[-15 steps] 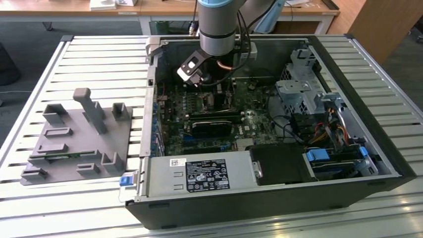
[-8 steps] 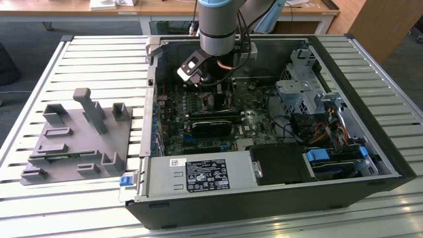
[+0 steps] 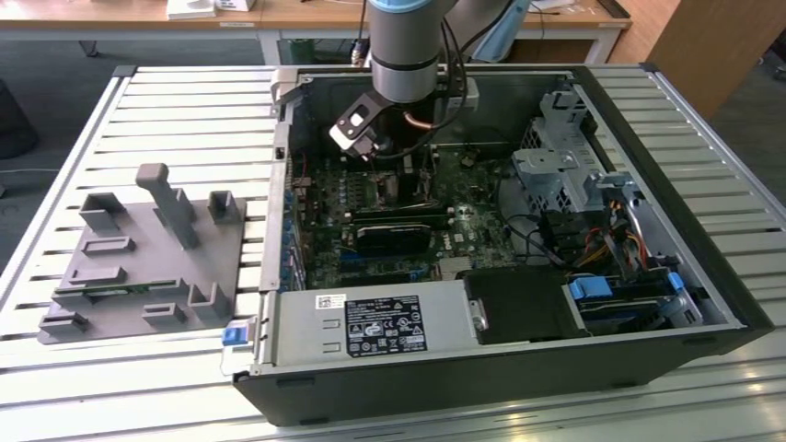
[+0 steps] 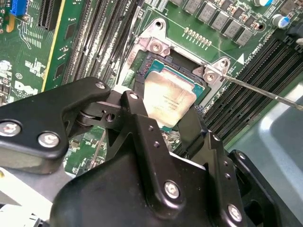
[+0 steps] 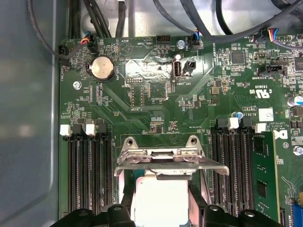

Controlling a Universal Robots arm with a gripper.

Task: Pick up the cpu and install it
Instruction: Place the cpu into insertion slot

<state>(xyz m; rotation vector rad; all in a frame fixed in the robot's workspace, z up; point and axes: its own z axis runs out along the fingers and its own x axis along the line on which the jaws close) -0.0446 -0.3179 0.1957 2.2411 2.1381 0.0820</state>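
Note:
The cpu, a thin square chip with a silvery top, sits between my black fingers just over the socket on the green motherboard, slightly tilted. My gripper is shut on it by two opposite edges. In the first wrist view the cpu shows as a pale square below the raised metal load frame. In the exterior view the arm reaches down into the open computer case and my gripper hangs low over the board near the back wall.
Black memory slots flank the socket, with a fitted memory stick further out. A thin metal socket lever sticks out sideways. A grey fixture tray lies at the exterior view's left. The power supply and drive cage bound the case.

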